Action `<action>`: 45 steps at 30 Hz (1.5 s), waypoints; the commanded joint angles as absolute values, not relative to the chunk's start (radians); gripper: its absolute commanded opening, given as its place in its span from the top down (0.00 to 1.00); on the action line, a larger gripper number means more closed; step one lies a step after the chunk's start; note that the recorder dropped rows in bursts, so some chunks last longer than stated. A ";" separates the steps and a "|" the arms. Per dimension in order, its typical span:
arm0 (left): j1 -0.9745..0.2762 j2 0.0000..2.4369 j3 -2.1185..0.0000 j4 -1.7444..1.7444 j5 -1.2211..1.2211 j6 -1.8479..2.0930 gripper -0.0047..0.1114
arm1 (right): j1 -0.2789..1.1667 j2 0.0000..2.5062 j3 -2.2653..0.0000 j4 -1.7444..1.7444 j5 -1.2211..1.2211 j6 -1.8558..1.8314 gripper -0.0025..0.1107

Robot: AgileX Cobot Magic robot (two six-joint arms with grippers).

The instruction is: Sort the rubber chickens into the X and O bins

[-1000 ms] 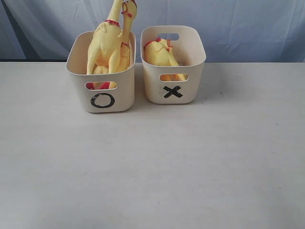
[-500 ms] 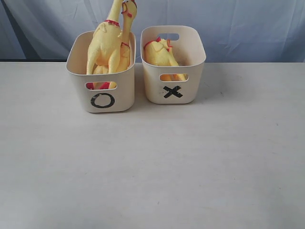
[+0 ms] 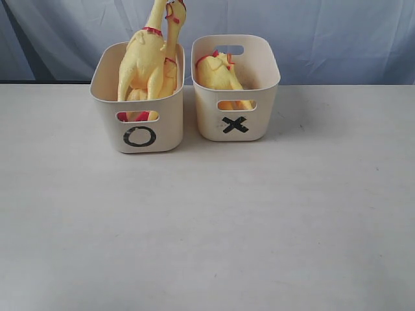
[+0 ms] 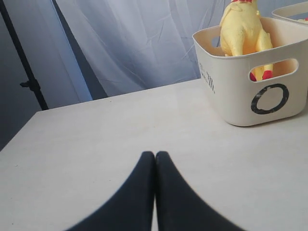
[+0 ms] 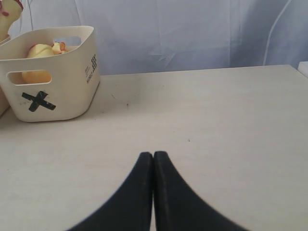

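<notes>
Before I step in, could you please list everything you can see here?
chickens: three, yellow with red trim; two in the O bin, necks above its rim, a smaller one in the X bin.
O bin: one, cream, black O, left of the X bin in the exterior view.
X bin: one, cream, black X, beside it.
table: one, off-white, under both bins.
curtain: one, pale blue-grey, behind the table.
stand: one, dark, beside the curtain.
left gripper: one, black, shut, empty, over the table.
right gripper: one, black, shut, empty, over the table.
</notes>
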State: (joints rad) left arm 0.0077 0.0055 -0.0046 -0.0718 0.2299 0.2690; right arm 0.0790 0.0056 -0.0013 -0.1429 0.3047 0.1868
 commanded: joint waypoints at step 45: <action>0.001 0.000 0.000 -0.073 0.218 0.146 0.96 | 0.083 0.000 0.000 -0.130 0.304 0.178 0.98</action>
